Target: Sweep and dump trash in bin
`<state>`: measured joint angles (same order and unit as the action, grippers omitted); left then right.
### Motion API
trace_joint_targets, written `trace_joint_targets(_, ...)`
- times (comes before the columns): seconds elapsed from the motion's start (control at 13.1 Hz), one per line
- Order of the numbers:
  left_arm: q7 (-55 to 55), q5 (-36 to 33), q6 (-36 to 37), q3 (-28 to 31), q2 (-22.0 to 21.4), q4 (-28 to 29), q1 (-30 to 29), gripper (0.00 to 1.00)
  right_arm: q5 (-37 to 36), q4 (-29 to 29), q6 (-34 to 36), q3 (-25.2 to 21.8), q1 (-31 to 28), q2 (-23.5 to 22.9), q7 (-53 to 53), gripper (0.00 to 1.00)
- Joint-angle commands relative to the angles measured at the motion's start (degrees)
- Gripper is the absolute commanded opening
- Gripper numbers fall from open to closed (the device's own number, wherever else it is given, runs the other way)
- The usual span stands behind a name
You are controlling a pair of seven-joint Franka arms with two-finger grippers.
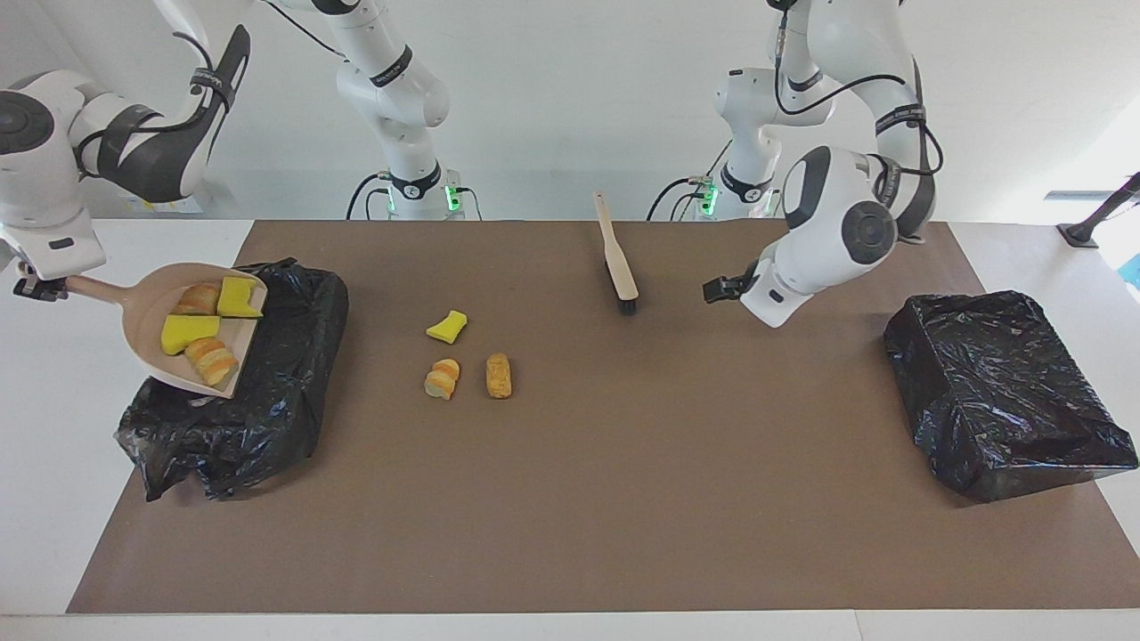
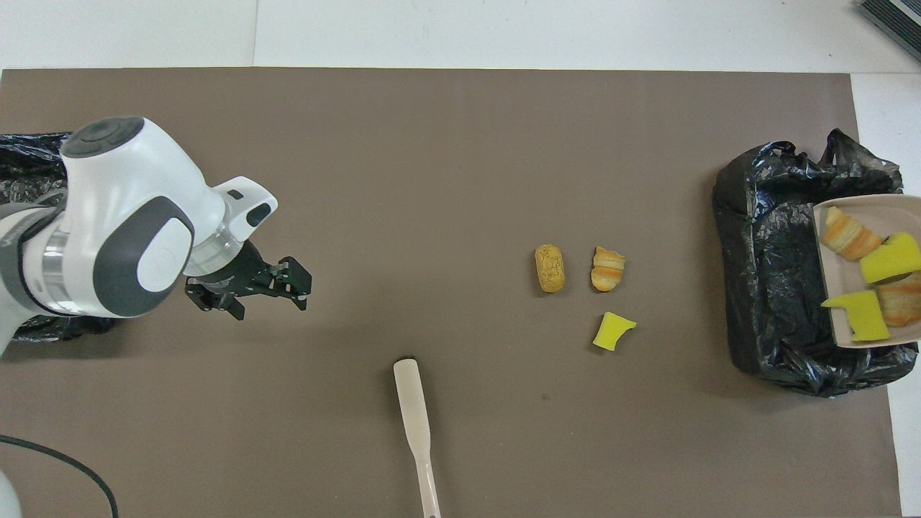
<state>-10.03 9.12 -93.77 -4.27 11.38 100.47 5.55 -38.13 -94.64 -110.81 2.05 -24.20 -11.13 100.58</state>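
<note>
The beige dustpan (image 1: 147, 307) (image 2: 835, 277) hangs tilted over the black-bagged bin (image 1: 267, 392) (image 2: 770, 288) at the right arm's end, with my right gripper (image 1: 37, 287) shut on its handle. It carries several pieces of trash: yellow sponge chunks (image 1: 189, 331) and striped croissants (image 1: 212, 358). Three pieces lie on the brown mat: a yellow sponge (image 1: 447, 327) (image 2: 613, 331), a croissant (image 1: 442, 378) (image 2: 608, 268) and a bread roll (image 1: 499, 375) (image 2: 550, 267). The beige brush (image 1: 619, 258) (image 2: 414, 417) lies on the mat near the robots. My left gripper (image 1: 717, 288) (image 2: 298, 286) hovers open and empty.
A second black-bagged bin (image 1: 1006, 392) (image 2: 29, 165) sits at the left arm's end, partly covered by the left arm in the overhead view. The mat (image 1: 623, 499) ends short of the white table edges.
</note>
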Motion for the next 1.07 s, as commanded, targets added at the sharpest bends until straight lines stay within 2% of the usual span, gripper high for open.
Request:
trace_joint_targets(0.0, 5.0, -4.7, 0.1, -0.7, 1.0, -5.8, -3.0, 1.0, -2.6, -1.8, -1.2, 0.4, 0.5, 1.3, -1.8, 0.0)
trace_joint_targets(0.23, 5.9, -7.3, 1.4, -0.7, -0.5, -10.6, -4.4, 1.0, -4.8, -1.7, -0.7, 0.6, 1.2, 1.4, -2.6, 0.0)
trace_joint_targets(0.46, 7.2, -7.9, 4.6, -0.2, -5.2, -10.3, -5.3, 1.0, -6.3, -1.7, -0.1, 0.4, 2.7, 2.4, -2.7, 0.0)
trace_joint_targets(0.61, 14.2, -10.4, 5.3, 0.0, -5.6, -10.8, -5.5, 1.0, -8.6, -1.8, 0.6, 0.5, 3.4, 3.6, -3.4, 0.0)
trace_joint_targets(0.99, 14.5, -10.4, 4.5, 0.1, -6.0, -10.7, -6.8, 1.0, -10.6, -2.4, 2.6, 0.5, 5.3, 4.8, -5.6, 0.0)
